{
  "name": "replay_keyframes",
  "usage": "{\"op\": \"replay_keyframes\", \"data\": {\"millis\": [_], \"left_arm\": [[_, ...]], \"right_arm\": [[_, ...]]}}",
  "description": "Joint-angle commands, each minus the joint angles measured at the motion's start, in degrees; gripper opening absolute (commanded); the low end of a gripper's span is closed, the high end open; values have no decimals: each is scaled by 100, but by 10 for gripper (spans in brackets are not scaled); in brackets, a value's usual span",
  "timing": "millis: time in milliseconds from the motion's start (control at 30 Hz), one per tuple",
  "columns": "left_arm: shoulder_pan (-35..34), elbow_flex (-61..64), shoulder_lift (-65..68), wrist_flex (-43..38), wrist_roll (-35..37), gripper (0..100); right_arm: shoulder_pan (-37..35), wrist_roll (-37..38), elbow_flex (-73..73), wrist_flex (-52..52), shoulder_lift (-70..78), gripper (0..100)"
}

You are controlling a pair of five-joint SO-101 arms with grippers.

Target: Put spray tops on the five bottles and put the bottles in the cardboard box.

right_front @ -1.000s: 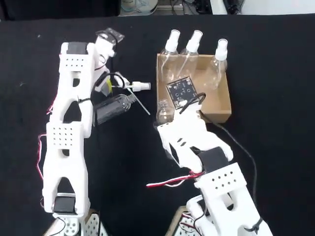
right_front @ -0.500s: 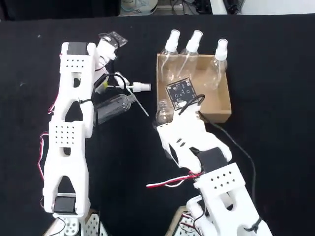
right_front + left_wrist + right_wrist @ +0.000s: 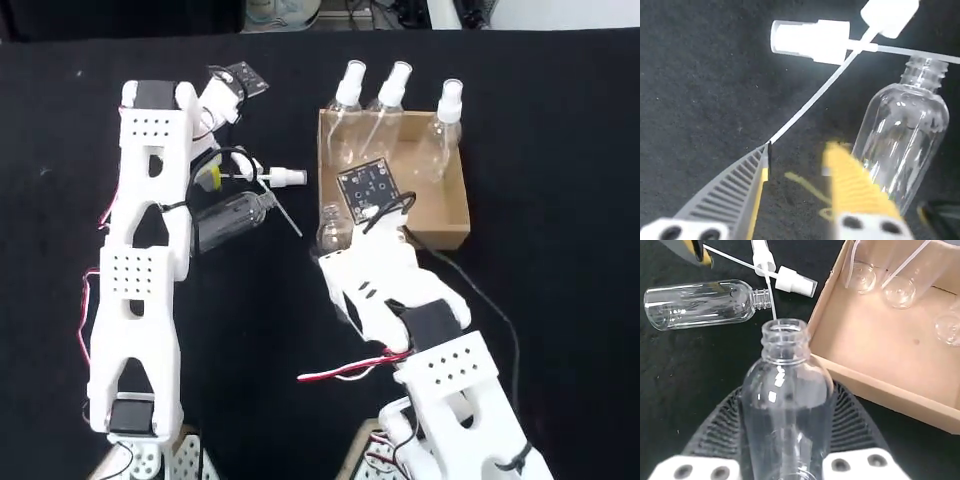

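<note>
The right jaws clamp an uncapped bottle [image 3: 785, 385] upright beside the cardboard box [image 3: 880, 385]. The left jaws gape empty, one touching the thin tube [image 3: 815, 97] of a spray top [image 3: 890, 15] on the counter [image 3: 700, 75], beside a lying bottle [image 3: 900, 130]. Closing there could flick the top away.

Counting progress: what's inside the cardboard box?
Three bottles with spray tops lean on the far wall of the cardboard box: left bottle, middle bottle, right bottle. The right arm covers its near-left corner from above; the right wrist view shows bare floor there.
</note>
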Motion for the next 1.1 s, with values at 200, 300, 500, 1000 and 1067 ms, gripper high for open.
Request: {"op": "replay_keyframes", "data": {"millis": [200, 300, 500, 1000, 1067], "left_arm": [[-57, 453, -79, -1011, -62, 218], [-75, 620, -79, -1231, -62, 220], [-75, 752, 123, -1266, -369, 217], [-57, 743, -202, -334, -422, 30], [-48, 743, -281, -88, -431, 30]], "right_arm": [[26, -26, -13, -149, -189, 18], [26, -26, -13, -149, -189, 18], [26, -26, -13, -149, -189, 18], [26, -26, -13, -149, -189, 18], [26, -26, -13, -149, -189, 18]]}}
